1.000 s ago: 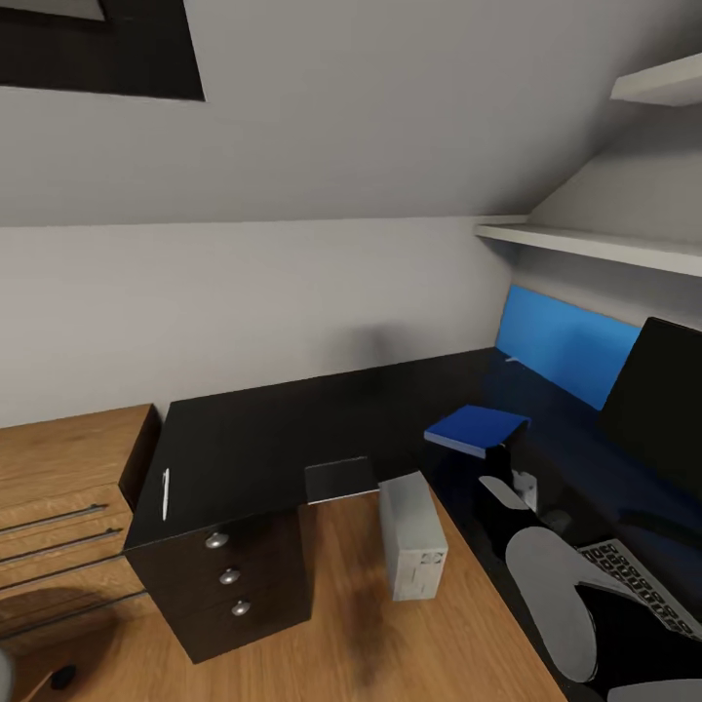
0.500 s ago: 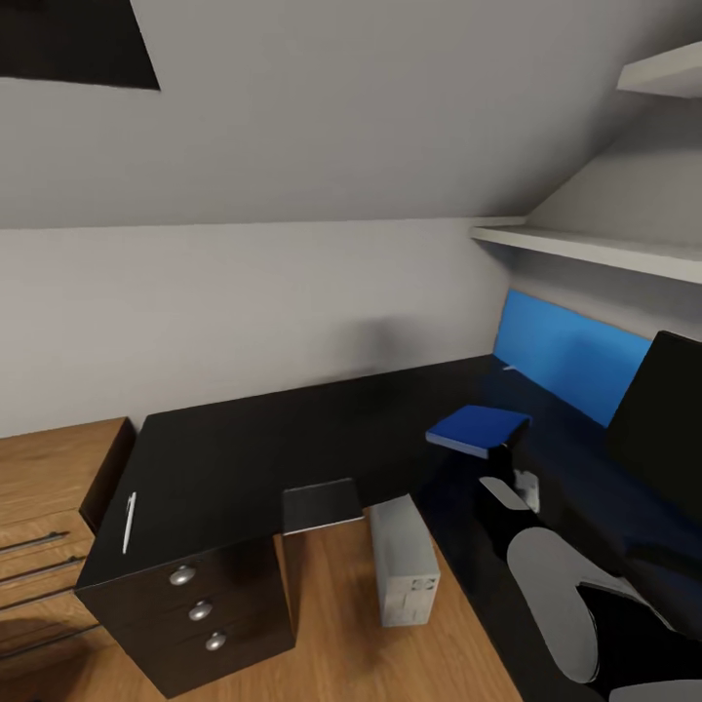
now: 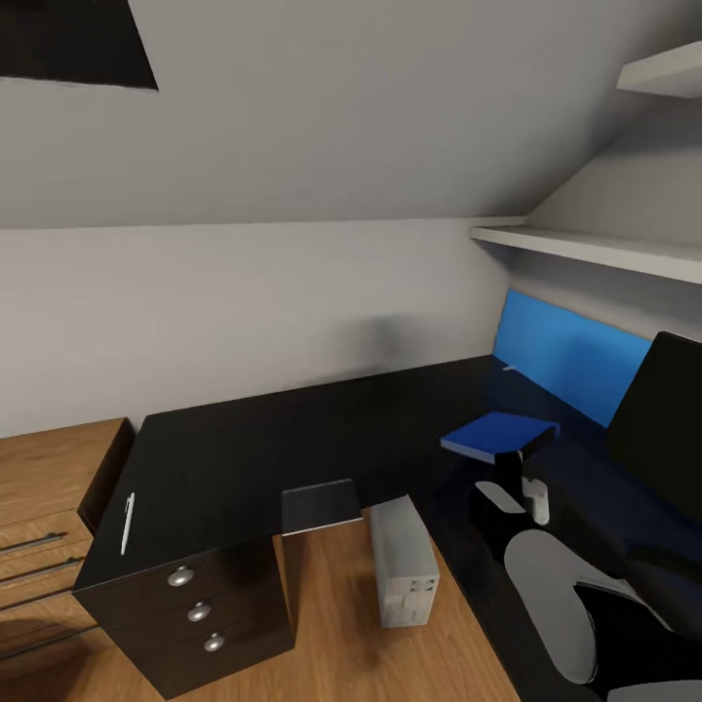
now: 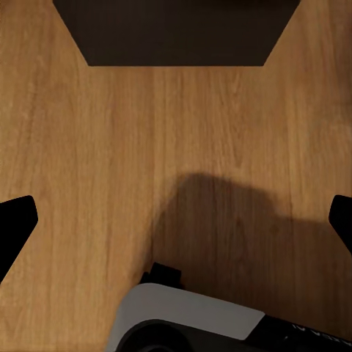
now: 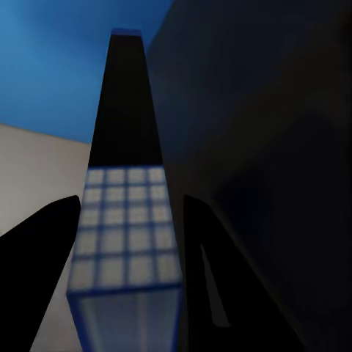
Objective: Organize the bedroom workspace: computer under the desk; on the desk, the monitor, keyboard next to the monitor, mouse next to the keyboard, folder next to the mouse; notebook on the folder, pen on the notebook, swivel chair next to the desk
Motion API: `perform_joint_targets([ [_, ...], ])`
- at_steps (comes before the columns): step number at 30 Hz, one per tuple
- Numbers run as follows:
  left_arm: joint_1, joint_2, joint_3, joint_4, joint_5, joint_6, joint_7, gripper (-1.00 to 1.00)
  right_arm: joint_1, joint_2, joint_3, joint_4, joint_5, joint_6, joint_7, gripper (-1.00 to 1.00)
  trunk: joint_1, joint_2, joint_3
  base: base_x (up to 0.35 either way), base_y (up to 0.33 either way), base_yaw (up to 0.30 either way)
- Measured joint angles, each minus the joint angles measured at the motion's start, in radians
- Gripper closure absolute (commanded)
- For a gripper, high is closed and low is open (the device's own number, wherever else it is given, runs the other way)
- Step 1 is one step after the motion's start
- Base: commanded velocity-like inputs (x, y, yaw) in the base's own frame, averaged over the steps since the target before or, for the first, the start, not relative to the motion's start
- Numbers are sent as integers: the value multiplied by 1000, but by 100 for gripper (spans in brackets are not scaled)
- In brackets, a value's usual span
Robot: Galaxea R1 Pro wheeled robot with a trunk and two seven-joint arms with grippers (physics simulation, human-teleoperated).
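My right gripper (image 3: 522,456) is shut on the blue folder (image 3: 495,435), which hangs just above the glossy black desk (image 3: 244,448) near its inner corner. The right wrist view shows the folder (image 5: 126,220) edge-on between the two dark fingers (image 5: 37,271). The grey notebook (image 3: 320,505) lies at the desk's front edge, and the white pen (image 3: 127,522) rests above the drawer unit (image 3: 200,609). Below the desk stands the grey-white computer (image 3: 402,561). The black monitor (image 3: 663,419) is on the right wing. My left gripper (image 4: 176,220) is open over the wood floor.
A blue wall panel (image 3: 570,356) backs the desk's right wing, with white shelves (image 3: 595,249) above it. A light wood drawer chest (image 3: 49,517) stands left of the desk. Wood floor (image 3: 331,624) lies between the drawer unit and the computer.
The view moved forward between the two earlier frames, and the keyboard left the picture. Since half a second ago, my right gripper has carried the folder a little to the right.
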Motion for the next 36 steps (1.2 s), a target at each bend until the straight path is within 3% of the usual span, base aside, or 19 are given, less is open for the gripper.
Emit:
perform_joint_targets([
  [12, 0, 1, 0, 0, 1, 1, 4, -100, 3, 22, -1, 3, -8, 4, 1, 100, 0, 0, 0, 0, 0, 0],
  [21, 0, -1, 0, 0, 0, 1, 4, -100, 3, 33, -2, 21, -10, 6, 1, 100, 34, -63, -28, -14, 0, 0],
  [26, 0, 1, 0, 0, 0, 0, 4, -100, 3, 36, -2, 24, -10, 7, 1, 100, 54, -98, -44, -257, 0, 0],
  [36, 0, 0, 0, 0, 0, 1, 4, -100, 3, 37, -2, 24, -9, 7, 1, 100, 54, -98, -44, -199, 0, 0],
])
